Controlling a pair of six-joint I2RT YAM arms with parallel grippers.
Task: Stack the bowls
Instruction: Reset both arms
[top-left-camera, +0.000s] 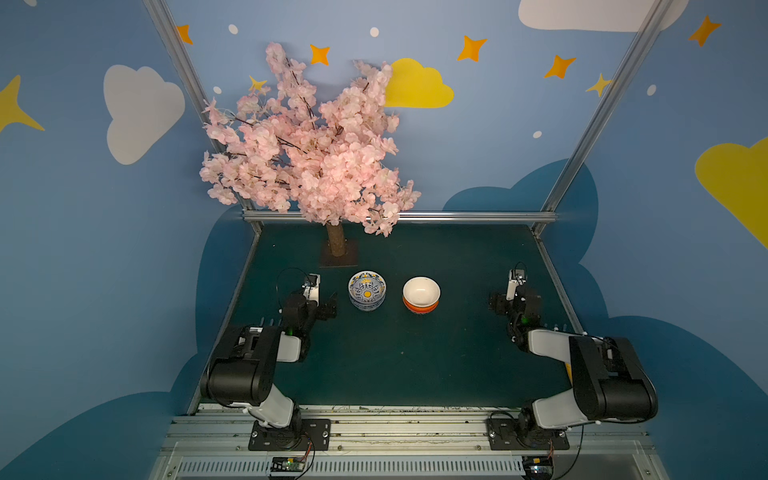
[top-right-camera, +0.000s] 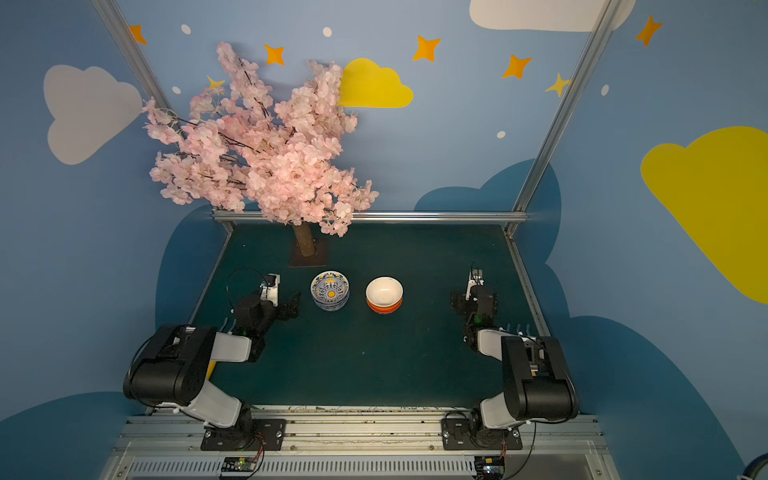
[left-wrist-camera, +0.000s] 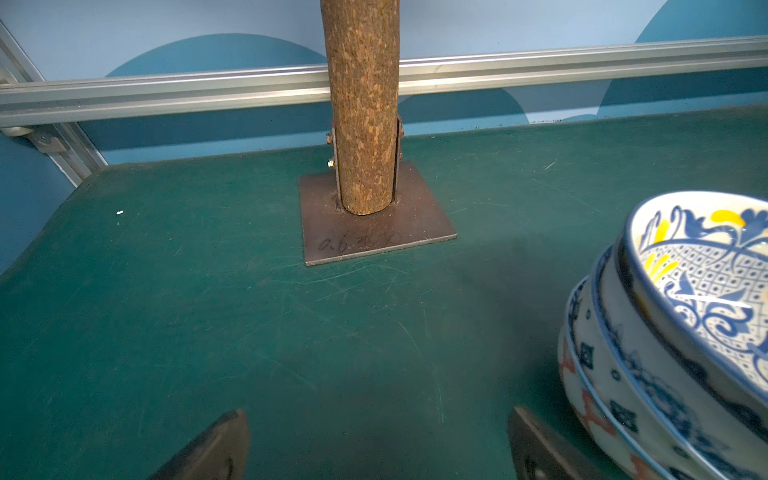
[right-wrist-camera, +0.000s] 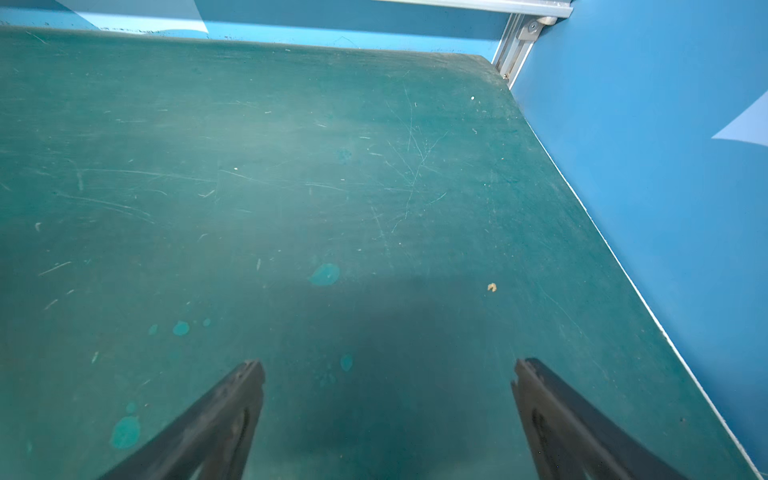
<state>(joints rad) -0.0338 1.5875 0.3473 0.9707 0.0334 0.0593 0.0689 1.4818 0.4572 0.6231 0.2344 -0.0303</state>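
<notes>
Two stacks of bowls stand mid-table in both top views. Several blue-and-white patterned bowls (top-left-camera: 367, 291) (top-right-camera: 330, 291) are nested, the top one with yellow inside. To their right a cream-white bowl (top-left-camera: 421, 291) (top-right-camera: 384, 290) sits in orange bowls (top-left-camera: 420, 308). My left gripper (top-left-camera: 328, 306) (top-right-camera: 293, 306) is low just left of the blue-white stack, open and empty. In the left wrist view that gripper (left-wrist-camera: 378, 415) has the stack (left-wrist-camera: 665, 332) beside one finger. My right gripper (top-left-camera: 496, 305) (right-wrist-camera: 388, 365) is open and empty, well right of the cream-white bowl, over bare green mat.
A fake blossom tree's trunk (top-left-camera: 337, 245) (left-wrist-camera: 361, 104) stands on a metal plate (left-wrist-camera: 374, 237) behind the blue-white stack, with pink branches overhanging the back left. An aluminium rail (top-left-camera: 457, 216) runs along the back. The blue wall (right-wrist-camera: 644, 166) borders the mat by my right gripper.
</notes>
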